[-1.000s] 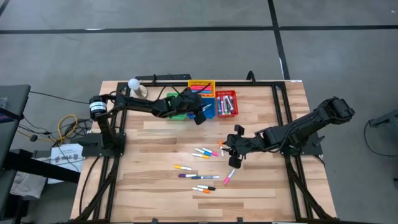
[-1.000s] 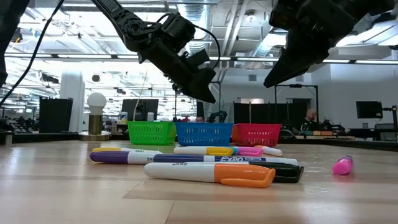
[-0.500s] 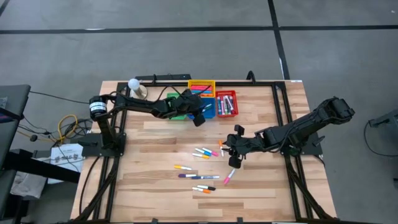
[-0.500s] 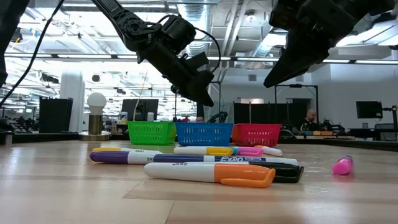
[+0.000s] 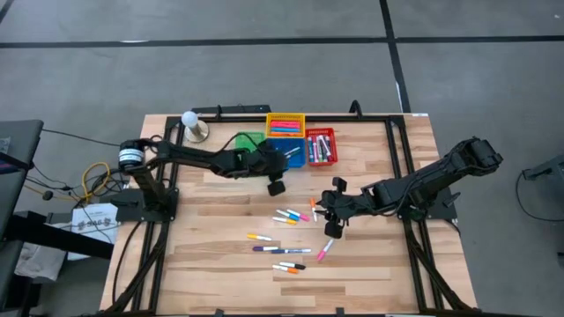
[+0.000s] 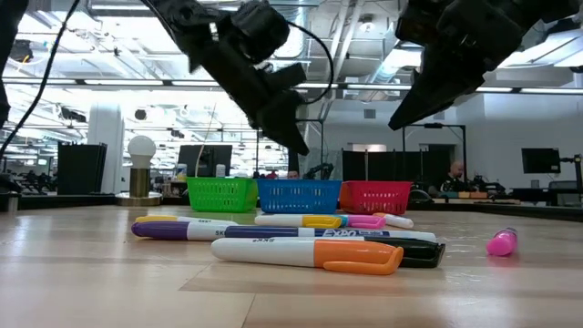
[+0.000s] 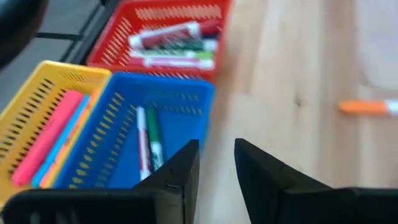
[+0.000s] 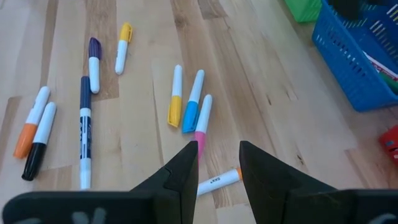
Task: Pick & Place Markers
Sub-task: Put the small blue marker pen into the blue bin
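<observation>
Several markers (image 5: 284, 239) lie loose on the wooden table; in the right wrist view they show as a yellow-, blue- and pink-capped row (image 8: 191, 104) and others (image 8: 84, 127). More markers lie in the blue basket (image 7: 147, 142), red basket (image 7: 171, 45) and yellow basket (image 7: 48, 138). My left gripper (image 5: 276, 187) hangs open above bare wood just in front of the blue basket (image 5: 292, 156), nothing between its fingers (image 7: 216, 152). My right gripper (image 5: 330, 227) hovers open, also holding nothing, above the loose markers' right side (image 8: 219, 152), slanting down.
A green basket (image 5: 249, 146) stands left of the blue one, at the table's far side. A white lamp bulb on a round base (image 5: 191, 123) sits at the far left. A lone pink marker (image 5: 323, 252) lies near my right gripper. Bare wood lies along the near edge.
My left gripper has moved away from over the baskets toward the table's near edge and now hangs over the bare wood in front of them. My right arm has kept still. The markers have not moved.
</observation>
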Available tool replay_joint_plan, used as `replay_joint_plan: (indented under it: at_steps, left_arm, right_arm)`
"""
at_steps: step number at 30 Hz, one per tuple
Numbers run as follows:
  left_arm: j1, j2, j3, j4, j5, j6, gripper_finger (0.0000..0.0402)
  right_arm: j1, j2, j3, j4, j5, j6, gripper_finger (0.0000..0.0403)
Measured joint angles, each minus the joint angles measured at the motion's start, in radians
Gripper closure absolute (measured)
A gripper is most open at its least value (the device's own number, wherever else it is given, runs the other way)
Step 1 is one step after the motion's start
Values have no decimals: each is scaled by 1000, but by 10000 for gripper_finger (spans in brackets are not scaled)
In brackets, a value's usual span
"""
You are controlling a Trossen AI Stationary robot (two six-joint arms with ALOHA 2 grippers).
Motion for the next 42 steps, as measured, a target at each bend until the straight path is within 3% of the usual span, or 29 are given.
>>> replay_joint_plan:
  at_steps: [4, 10, 14, 19, 23, 26, 35, 42]
  left_arm:
    - [-75, -85, -6, -114, 0, -29, 300]
    - [-230, -276, -165, -93, 1, -89, 300]
    - [-340, -400, -329, 35, 1, -170, 300]
    - [-446, -503, -552, 354, 2, -235, 300]
    - [-482, -527, -690, 610, 2, -241, 300]
    - [-481, -527, -746, 712, -1, -242, 300]
    - [-501, -526, -759, 720, 0, -290, 300]
    - [-518, -526, -800, 720, 0, -291, 300]
  right_arm:
    - [7, 0, 0, 9, -1, 27, 296]
    - [41, 0, 0, 103, -43, 53, 296]
    - [64, 3, 0, 170, -70, 53, 296]
    - [85, 73, 13, 253, -77, 50, 296]
    - [87, 180, 86, 254, -81, 6, 296]
    - [81, 262, 157, 255, -80, -46, 296]
    - [67, 429, 355, 191, -79, -78, 296]
    - [99, 461, 392, 116, -79, -28, 296]
